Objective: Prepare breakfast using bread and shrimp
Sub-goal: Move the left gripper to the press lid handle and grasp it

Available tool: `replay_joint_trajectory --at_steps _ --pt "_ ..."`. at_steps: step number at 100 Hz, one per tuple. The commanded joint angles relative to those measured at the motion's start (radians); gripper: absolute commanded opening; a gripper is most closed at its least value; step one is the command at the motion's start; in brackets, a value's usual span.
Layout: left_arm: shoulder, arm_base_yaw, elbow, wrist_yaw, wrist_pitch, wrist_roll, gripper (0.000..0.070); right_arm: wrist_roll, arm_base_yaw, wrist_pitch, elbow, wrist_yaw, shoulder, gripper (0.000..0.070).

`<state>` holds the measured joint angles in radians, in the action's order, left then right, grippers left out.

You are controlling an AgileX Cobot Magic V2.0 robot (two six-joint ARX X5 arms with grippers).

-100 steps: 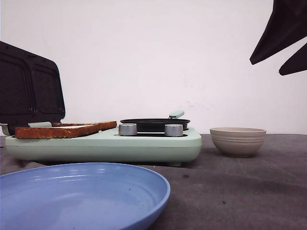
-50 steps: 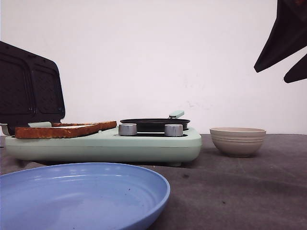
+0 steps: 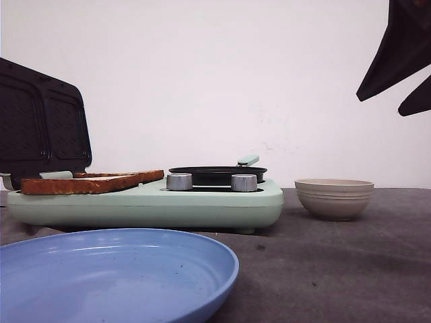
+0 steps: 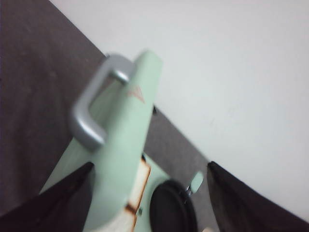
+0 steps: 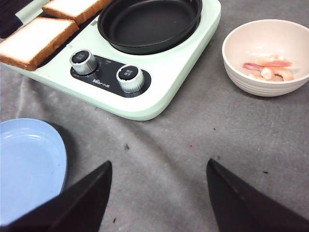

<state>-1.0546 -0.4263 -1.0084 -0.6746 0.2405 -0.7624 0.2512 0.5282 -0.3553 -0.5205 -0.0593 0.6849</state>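
Bread (image 5: 36,38) laid on breakfast maker (image 5: 159,87) for toasting; right tool (image 5: 159,193) spread, empty, above bench (image 5: 203,159); left tool (image 4: 149,193) spread beside lid (image 4: 130,145).

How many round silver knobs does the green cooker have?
2. Both knobs sit on the dark panel in front of the black pan: one nearer the bread, the other nearer the shrimp bowl. None seem hidden.

Front view sits low at table height; both wrist views overlook the cooker (image 5: 159,82).
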Motion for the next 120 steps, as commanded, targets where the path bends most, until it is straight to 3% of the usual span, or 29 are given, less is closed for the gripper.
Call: replay_joint_trajectory --at_steps 1,60,98,120 --pt "-0.037 -0.006 -0.019 -0.016 -0.051 -0.069 0.0391 0.003 0.005 0.011 -0.002 0.0 0.006 0.0386" --pt "-0.255 -0.002 -0.019 -0.026 -0.144 -0.05 0.0391 0.003 0.005 0.018 -0.002 0.002 0.006 0.0386" --pt "-0.34 0.039 -0.019 -0.041 -0.241 -0.104 0.0387 0.005 0.005 0.018 -0.002 0.007 0.006 0.0386" --pt "-0.364 0.048 -0.019 -0.04 -0.266 -0.112 0.0238 0.005 0.005 0.018 -0.002 0.007 0.006 0.0387"
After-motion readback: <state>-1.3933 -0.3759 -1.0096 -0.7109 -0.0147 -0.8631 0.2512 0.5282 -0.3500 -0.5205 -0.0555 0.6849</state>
